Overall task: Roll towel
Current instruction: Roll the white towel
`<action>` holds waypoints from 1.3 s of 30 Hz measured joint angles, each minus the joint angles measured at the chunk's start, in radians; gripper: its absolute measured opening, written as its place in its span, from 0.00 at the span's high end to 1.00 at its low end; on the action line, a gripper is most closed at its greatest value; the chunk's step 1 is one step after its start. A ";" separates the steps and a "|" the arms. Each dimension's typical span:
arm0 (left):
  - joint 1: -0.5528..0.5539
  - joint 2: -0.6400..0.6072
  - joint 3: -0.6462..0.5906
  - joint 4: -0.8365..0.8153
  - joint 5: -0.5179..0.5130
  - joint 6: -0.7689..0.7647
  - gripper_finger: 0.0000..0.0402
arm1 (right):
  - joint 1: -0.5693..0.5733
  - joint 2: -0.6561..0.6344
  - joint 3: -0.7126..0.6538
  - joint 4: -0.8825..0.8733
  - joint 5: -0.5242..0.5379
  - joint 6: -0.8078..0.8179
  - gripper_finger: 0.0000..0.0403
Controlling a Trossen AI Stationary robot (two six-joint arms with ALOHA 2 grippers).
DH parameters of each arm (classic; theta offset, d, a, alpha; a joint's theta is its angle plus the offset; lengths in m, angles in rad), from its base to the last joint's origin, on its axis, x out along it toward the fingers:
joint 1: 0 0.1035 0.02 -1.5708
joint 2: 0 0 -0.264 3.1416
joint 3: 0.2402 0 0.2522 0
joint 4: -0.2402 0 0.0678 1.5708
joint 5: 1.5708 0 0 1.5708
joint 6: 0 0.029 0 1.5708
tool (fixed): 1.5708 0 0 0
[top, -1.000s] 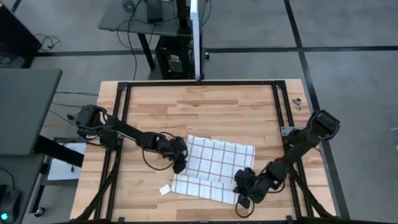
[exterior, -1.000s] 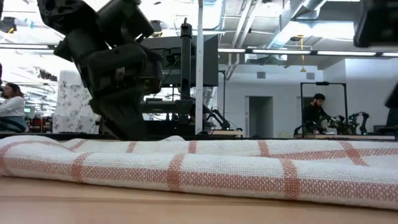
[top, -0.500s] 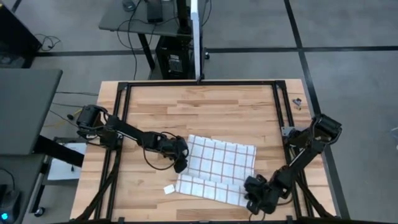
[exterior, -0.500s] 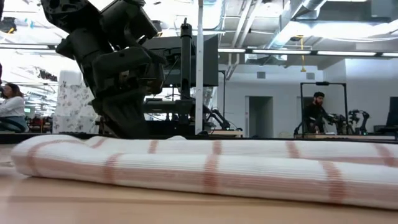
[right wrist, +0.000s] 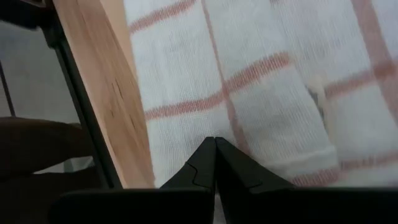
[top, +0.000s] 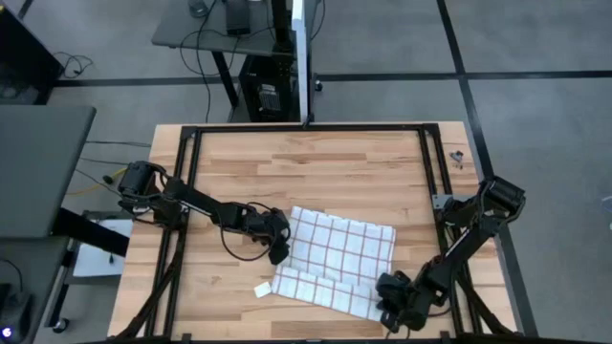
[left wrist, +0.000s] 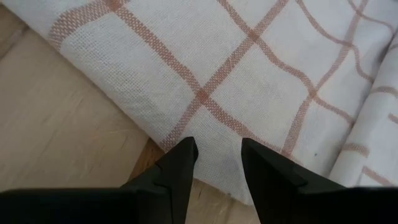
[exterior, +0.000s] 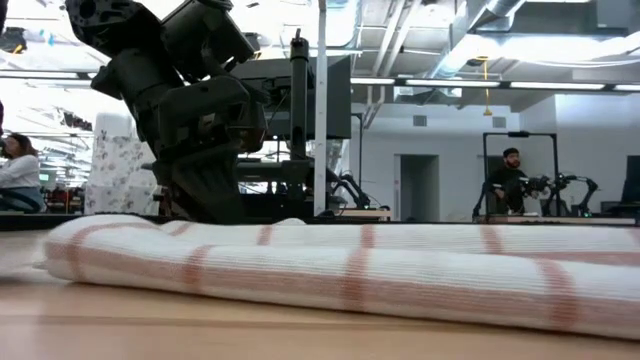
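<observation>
Near the worktop's [top: 316,162] front edge, my right hand [top: 389,308] is clenched beside the towel [top: 337,260]; my left hand [left wrist: 217,152] is released over its left edge.

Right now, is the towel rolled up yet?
Not yet. The near edge of the towel is folded over into a thick band, so a first turn looks done. The left hand is open at its left side, the right hand shut at its right end. Most still lies flat.

Grey tiled floor [top: 535,57], dark desk [top: 38,167], bright ceiling lights [exterior: 590,86].
</observation>
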 joint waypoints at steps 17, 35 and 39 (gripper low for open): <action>0.000 -0.219 0.107 -0.247 0.045 0.181 0.70 | -0.167 -0.214 0.025 -0.253 -0.002 -0.231 1.00; 0.013 -0.029 0.115 -0.245 0.035 0.101 0.70 | -0.424 -0.113 -0.078 -0.234 -0.163 -0.208 1.00; 0.013 -0.028 0.115 -0.247 0.029 0.112 0.70 | -0.432 -0.113 -0.078 -0.238 -0.170 -0.165 1.00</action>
